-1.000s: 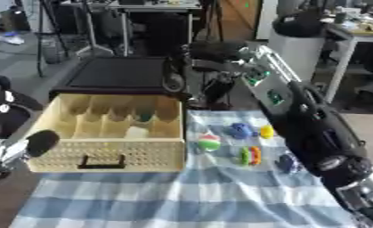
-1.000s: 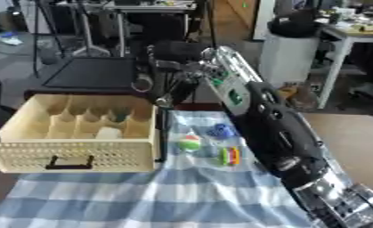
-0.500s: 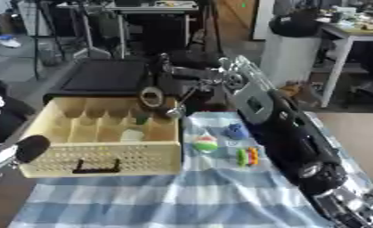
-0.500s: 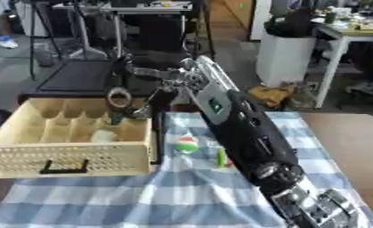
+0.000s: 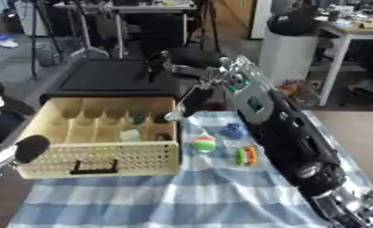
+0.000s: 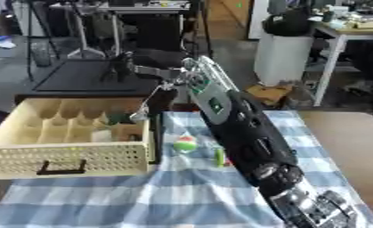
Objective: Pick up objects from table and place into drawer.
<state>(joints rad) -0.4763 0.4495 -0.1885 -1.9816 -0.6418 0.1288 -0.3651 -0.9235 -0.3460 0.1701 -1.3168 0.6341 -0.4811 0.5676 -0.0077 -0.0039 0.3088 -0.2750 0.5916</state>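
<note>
Nearest the camera, the right arm (image 5: 290, 129) sweeps in from the lower right corner and runs diagonally up and left across the checked cloth (image 5: 181, 196) that covers the bench. Just left of that arm, three small things wait on the cloth: a striped green-and-red piece (image 5: 245, 156), a round green-and-red ball (image 5: 204, 143), and, a little farther back, a blue object (image 5: 234, 130). All three lie between the arm and the drawer, and well short of the right robot hand.

Left of them sits the cream drawer (image 5: 95, 158), a perforated tray with a dark handle on its front and rows of dividers inside. A pale block (image 5: 130, 135) and a small green thing (image 5: 139, 119) rest in its compartments.

At the lower left edge, a dark rounded part of the left robot hand (image 5: 30, 148) shows just beside the drawer's near corner; its fingers cannot be made out.

Farthest out, the right robot hand (image 5: 167, 67) hangs beyond the drawer's back right corner, over the dark stand behind it. It is blurred, and whether it holds anything cannot be told. A thin pale piece (image 5: 173, 116) dangles below the wrist, at the drawer's back right edge.

So the waiting objects lie behind the right robot hand, back along its own forearm. The right arm is plainly nearer them than the left, and would likely need to draw back toward the body to reach them.
</note>
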